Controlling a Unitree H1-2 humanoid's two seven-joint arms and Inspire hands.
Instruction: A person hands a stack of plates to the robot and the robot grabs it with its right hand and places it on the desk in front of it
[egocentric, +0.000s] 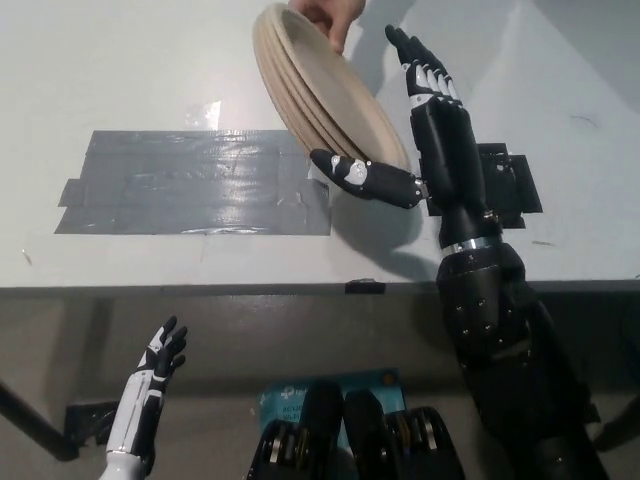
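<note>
Plates (318, 92), person's hand (326, 12) cropped, right robot hand (432, 125) splayed, left robot hand (160, 362) splayed below

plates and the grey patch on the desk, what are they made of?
The stack of plates looks like wood or bamboo fibre, matte: pale tan, no glare. The grey patch looks like duct tape, slightly glossy: overlapping strips, ragged ends, light sheen.

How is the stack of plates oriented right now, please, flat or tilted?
Tilted: the stack of plates stands steeply on edge, a person's hand holding its top.
</note>
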